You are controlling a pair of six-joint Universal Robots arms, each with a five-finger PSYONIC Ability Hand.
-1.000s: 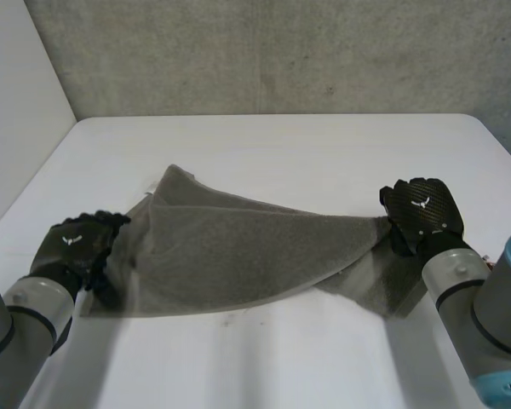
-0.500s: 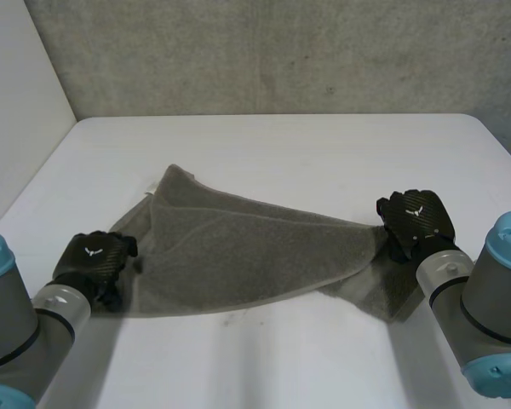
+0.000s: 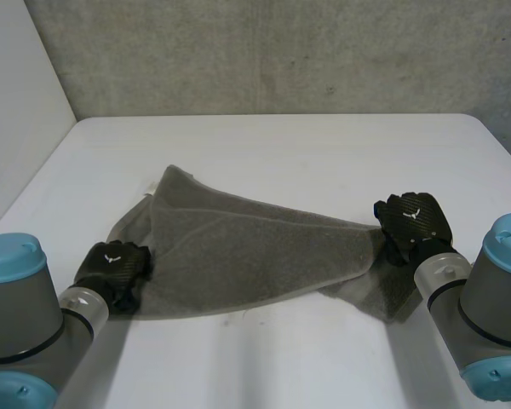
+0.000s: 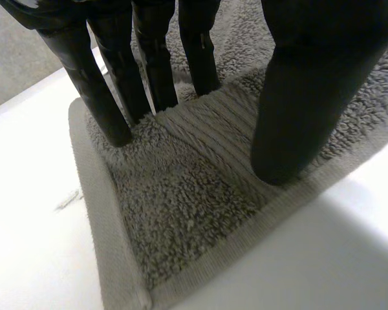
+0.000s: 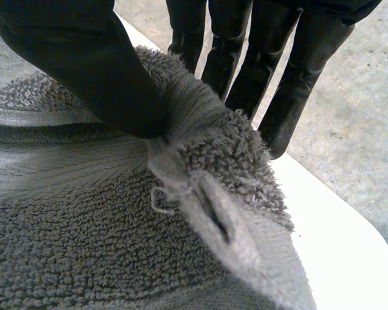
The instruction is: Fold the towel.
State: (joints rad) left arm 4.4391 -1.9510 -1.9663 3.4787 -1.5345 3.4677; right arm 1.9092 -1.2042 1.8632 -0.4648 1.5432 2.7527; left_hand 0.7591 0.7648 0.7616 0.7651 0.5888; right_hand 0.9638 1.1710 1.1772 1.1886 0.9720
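A grey terry towel (image 3: 247, 256) lies rumpled on the white table (image 3: 289, 145), its right part folded over itself. My left hand (image 3: 112, 266) rests on the towel's near left corner. In the left wrist view its fingers (image 4: 149, 71) and thumb (image 4: 297, 103) stand fairly straight, tips pressing the towel (image 4: 194, 213) a little apart, with a ribbed band of cloth between them. My right hand (image 3: 413, 220) is at the towel's right corner. There its thumb (image 5: 84, 58) and fingers (image 5: 297, 77) pinch a raised fold of the towel (image 5: 84, 258).
A grey concrete wall runs behind the table, and a white panel stands along its left side. Bare tabletop lies beyond the towel toward the far edge and in front of it near the arms.
My left hand has moved in from the left onto the towel's near left corner, and its fingers have drawn closer to the thumb. The right hand keeps its pinch and has barely shifted.
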